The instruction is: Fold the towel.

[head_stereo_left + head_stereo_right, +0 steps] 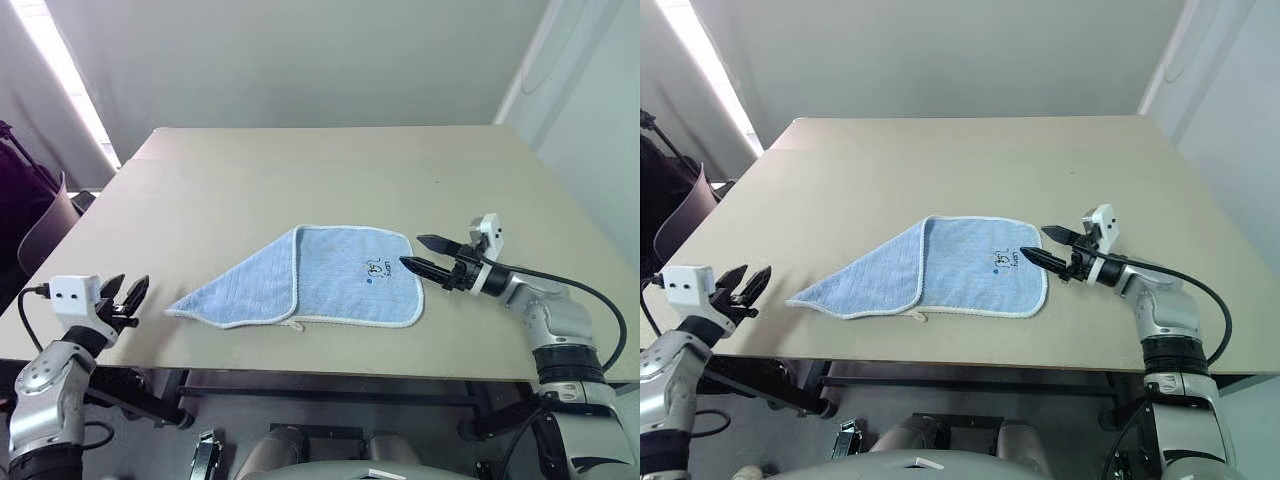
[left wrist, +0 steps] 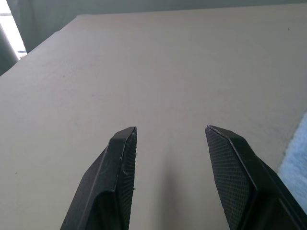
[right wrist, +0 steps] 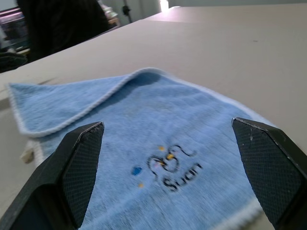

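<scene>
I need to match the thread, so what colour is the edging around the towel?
White, around the light blue towel; clearest in the right wrist view.

The left gripper [image 2: 170, 143], with two black fingers [image 2: 117, 177] textured on their inner faces, stands open above the bare beige tabletop [image 2: 158, 67]. Beside one finger shows a sliver of the light blue terry towel [image 2: 298, 165]. The tabletop's far edge meets a grey wall [image 2: 144, 5].

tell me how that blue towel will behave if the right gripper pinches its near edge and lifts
The towel is thin terry, already folded over on itself, so it will likely droop limp from the right gripper rather than hold shape. It looks light. Pushed, it would probably bunch and wrinkle on the table, not slide whole.
</scene>
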You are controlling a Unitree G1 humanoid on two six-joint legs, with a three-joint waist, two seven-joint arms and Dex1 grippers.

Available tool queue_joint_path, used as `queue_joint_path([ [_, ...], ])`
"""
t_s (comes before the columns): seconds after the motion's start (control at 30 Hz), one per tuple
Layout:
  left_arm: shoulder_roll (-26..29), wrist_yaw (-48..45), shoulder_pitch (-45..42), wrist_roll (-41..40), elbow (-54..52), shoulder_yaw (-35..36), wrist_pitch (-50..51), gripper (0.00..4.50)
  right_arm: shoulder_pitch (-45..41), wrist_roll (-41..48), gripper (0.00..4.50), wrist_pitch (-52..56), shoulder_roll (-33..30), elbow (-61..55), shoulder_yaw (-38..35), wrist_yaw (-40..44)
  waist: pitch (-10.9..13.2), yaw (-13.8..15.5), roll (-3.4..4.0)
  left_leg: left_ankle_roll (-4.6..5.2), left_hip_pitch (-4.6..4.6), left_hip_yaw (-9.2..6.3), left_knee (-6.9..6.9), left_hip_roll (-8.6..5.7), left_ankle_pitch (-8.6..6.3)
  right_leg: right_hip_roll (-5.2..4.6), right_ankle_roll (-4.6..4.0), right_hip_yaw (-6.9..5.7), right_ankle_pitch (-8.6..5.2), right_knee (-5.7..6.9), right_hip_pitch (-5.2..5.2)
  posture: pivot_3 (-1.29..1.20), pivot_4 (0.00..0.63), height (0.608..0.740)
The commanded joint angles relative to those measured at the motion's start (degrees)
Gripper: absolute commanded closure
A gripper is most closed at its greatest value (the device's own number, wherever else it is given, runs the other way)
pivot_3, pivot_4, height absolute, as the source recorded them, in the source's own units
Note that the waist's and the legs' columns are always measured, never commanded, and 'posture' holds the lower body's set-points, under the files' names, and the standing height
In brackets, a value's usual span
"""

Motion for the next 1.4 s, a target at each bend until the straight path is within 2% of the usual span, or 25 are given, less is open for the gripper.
queue_joint_path([
  [0.03,1.7,-0.4,-0.2,-1.3,-3.2,2.6,0.4,2.09,-2.6,0.4,0.04,-1.1,0.3,-0.1,0.2,0.6,0.0,0.1,0.00,0.00,0.00,0.02,0.00,0.00,0.00,0.00,-0.11,0.00,-0.06,0.00,0.00,0.00,0.000,0.740],
  [0.4,0.7,-4.2,-0.4,-1.0,-4.2,-1.1,1.6,2.09,-4.4,-3.1,0.04,-4.8,2.0,3.6,-0.4,-7.5,0.0,0.1,-0.01,0.05,-0.03,0.11,-0.02,0.01,-0.03,-0.02,-0.07,0.02,-0.03,-0.10,-0.01,0.00,0.000,0.740],
  [0.57,0.3,-4.4,-2.9,-0.1,-1.6,-2.8,1.2,2.09,-10.1,-3.5,0.04,-2.7,5.1,9.3,-0.9,-14.5,0.0,-0.2,0.00,0.03,-0.02,0.19,-0.01,0.12,-0.02,0.04,-0.17,0.02,0.03,-0.09,-0.04,0.00,0.000,0.740],
  [0.73,-0.4,-4.6,-5.3,0.9,-1.3,-5.2,1.1,2.09,-19.1,-9.5,0.04,0.2,7.4,22.1,2.6,-21.7,0.0,-0.3,0.00,0.03,-0.01,0.32,-0.06,0.21,-0.01,0.07,-0.15,0.03,0.11,-0.08,-0.14,0.00,0.000,0.740],
  [0.83,-1.2,-4.0,-6.5,1.2,-1.4,-5.7,1.0,2.09,-23.3,-11.5,0.04,-0.9,8.4,29.5,3.2,-23.0,0.0,-0.3,-0.01,0.00,-0.01,0.31,-0.07,0.22,0.00,0.09,-0.17,0.03,0.13,-0.07,-0.16,0.00,0.000,0.740],
  [0.93,-1.8,-3.5,-7.3,1.6,-1.8,-6.3,1.0,2.09,-27.6,-14.4,0.04,-3.9,10.0,38.4,3.1,-29.1,0.0,-0.3,-0.01,-0.01,-0.01,0.31,-0.11,0.21,0.01,0.09,-0.16,0.03,0.14,-0.07,-0.18,0.00,0.000,0.740],
  [1.07,-2.0,-2.9,-6.7,2.6,-2.8,-6.6,0.5,2.09,-29.9,-17.1,0.04,-7.2,10.9,44.9,3.5,-33.1,0.0,-0.5,0.00,-0.03,-0.01,0.31,-0.12,0.21,0.02,0.10,-0.15,0.04,0.15,-0.05,-0.20,0.00,0.000,0.740],
  [1.23,-2.1,-2.1,-6.3,3.1,-3.5,-6.4,0.0,2.09,-30.2,-19.2,0.04,-9.2,11.8,47.8,4.1,-32.3,0.0,-0.7,0.00,-0.07,-0.01,0.32,-0.12,0.23,0.05,0.13,-0.15,0.06,0.16,0.04,-0.24,0.00,0.000,0.740],
  [1.33,-2.3,-1.5,-6.2,3.4,-3.7,-6.6,-0.4,2.09,-30.4,-21.2,0.61,-10.1,12.2,48.8,5.3,-33.1,0.0,-0.8,0.01,-0.10,0.01,0.31,-0.11,0.24,0.07,0.15,-0.18,0.06,0.18,0.08,-0.24,0.00,0.000,0.740],
  [1.4,-2.3,-1.2,-6.4,3.6,-4.1,-6.6,-0.5,2.09,-30.4,-22.7,1.28,-11.5,12.4,49.0,6.3,-32.9,0.0,-0.9,0.00,-0.12,0.02,0.31,-0.11,0.25,0.08,0.16,-0.19,0.06,0.18,0.09,-0.24,0.00,0.000,0.740],
])
